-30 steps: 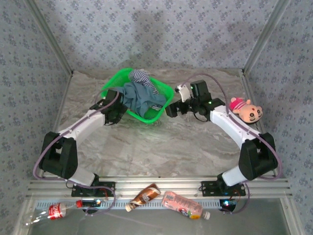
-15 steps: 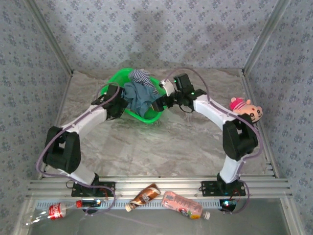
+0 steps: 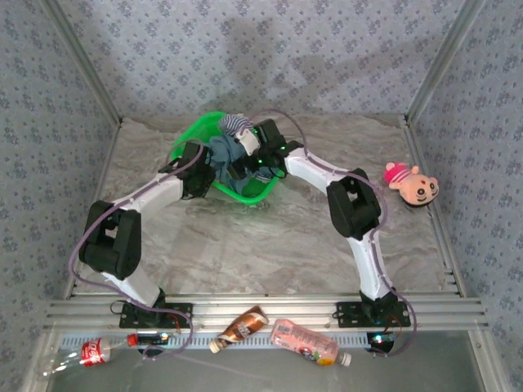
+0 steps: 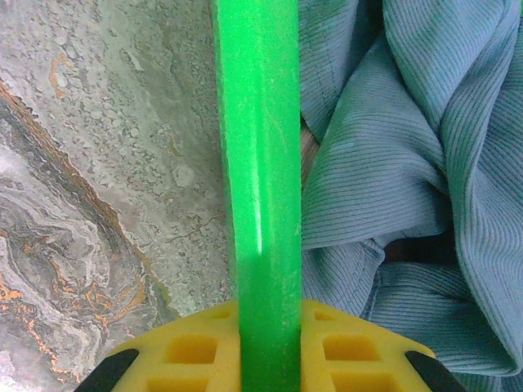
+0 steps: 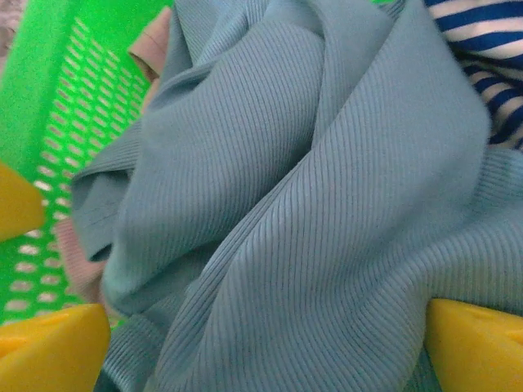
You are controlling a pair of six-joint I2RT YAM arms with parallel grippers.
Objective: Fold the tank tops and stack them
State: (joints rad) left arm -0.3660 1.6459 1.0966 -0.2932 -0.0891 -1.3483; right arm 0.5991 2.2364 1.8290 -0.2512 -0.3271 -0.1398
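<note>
Teal tank top point(image 5: 310, 204) crumpled in green basket point(image 4: 257, 163), axis indiscernible.

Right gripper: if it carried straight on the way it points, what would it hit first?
Most likely the teal-blue tank top, bunched in the green basket straight ahead of the right gripper; the gap to it is unclear.

You see your left tool point(image 4: 268, 351) at the bottom edge, its yellow pads point(image 4: 192, 347) close against both sides of the green basket rim point(image 4: 257, 163), which runs straight up the view. Left of the rim lies the marbled worktop point(image 4: 106, 163); right of it, the teal-blue tank top point(image 4: 409, 180) sits crumpled.
</note>
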